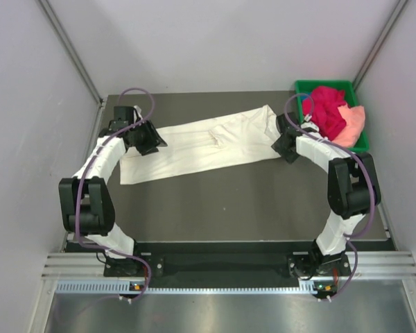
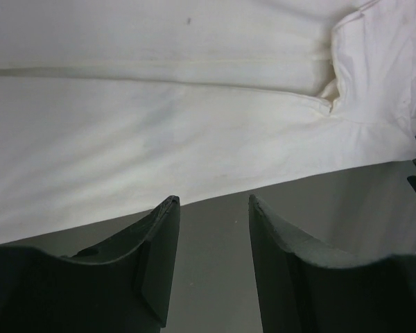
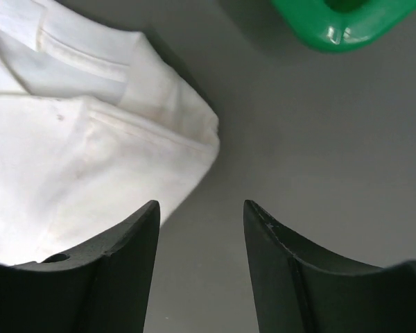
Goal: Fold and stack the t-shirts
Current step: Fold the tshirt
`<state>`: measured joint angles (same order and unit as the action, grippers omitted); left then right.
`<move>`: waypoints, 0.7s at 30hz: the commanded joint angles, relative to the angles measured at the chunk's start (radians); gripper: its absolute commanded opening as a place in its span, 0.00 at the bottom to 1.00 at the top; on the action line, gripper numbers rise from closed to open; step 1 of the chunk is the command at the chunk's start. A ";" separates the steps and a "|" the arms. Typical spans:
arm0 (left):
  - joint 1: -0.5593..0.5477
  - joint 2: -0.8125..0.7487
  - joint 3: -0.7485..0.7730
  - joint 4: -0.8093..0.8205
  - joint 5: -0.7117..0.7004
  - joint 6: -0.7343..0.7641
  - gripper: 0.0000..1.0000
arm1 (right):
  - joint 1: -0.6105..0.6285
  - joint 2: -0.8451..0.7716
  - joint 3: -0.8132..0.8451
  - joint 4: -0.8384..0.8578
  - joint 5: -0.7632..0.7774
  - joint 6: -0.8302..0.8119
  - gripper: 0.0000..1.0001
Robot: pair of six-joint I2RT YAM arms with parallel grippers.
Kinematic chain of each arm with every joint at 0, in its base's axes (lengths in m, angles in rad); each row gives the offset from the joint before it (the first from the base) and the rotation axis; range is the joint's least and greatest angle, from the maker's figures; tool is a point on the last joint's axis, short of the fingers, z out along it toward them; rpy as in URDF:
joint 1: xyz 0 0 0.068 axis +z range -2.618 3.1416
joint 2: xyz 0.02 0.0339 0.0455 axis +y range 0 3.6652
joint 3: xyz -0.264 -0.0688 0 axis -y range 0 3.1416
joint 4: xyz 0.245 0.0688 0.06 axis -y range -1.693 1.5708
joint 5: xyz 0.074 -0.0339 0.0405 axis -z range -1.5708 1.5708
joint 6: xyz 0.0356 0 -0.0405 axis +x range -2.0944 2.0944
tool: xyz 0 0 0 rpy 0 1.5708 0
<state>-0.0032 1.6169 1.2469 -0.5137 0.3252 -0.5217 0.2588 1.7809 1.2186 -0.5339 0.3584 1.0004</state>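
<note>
walls (image 1: 215, 41): pale grey, plain | table (image 1: 229, 201): dark grey, matte | front rail (image 1: 69, 267): probably aluminium | light: even

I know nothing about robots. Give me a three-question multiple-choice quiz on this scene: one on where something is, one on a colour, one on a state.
1. Where are the magenta-red shirt and the peach-pink shirt?
A. in the green tray
B. mid-table
C. on the floor

2. What colour is the spread-out shirt on the table?
A. blue
B. cream-white
C. black

3. How do both arms' jaws stand?
A. open, empty
B. shut on cloth
C. shut, empty

Answers:
1 A, both are heaped in the tray at the far right corner.
2 B, it lies pale and lengthwise between the arms.
3 A, each wrist view shows a gap with nothing held in it.
</note>
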 commanded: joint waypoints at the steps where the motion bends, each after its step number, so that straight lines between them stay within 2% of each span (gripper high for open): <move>1: 0.006 -0.064 0.002 0.049 0.025 0.003 0.49 | -0.007 -0.006 0.016 0.122 0.019 0.018 0.52; 4: 0.006 -0.078 0.005 0.049 0.028 0.002 0.50 | -0.016 0.023 0.031 0.173 0.002 -0.017 0.51; 11: 0.006 -0.112 0.028 0.015 -0.006 0.015 0.50 | -0.029 0.078 0.021 0.132 0.022 0.007 0.49; 16: -0.070 -0.129 0.062 -0.034 -0.086 0.046 0.50 | -0.030 0.129 0.048 0.138 0.025 -0.019 0.48; 21: -0.077 -0.105 0.088 -0.049 -0.113 0.049 0.50 | -0.056 0.187 0.090 0.135 0.025 -0.069 0.35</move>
<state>-0.0818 1.5314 1.2800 -0.5476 0.2508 -0.4942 0.2310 1.9205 1.2671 -0.4110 0.3573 0.9665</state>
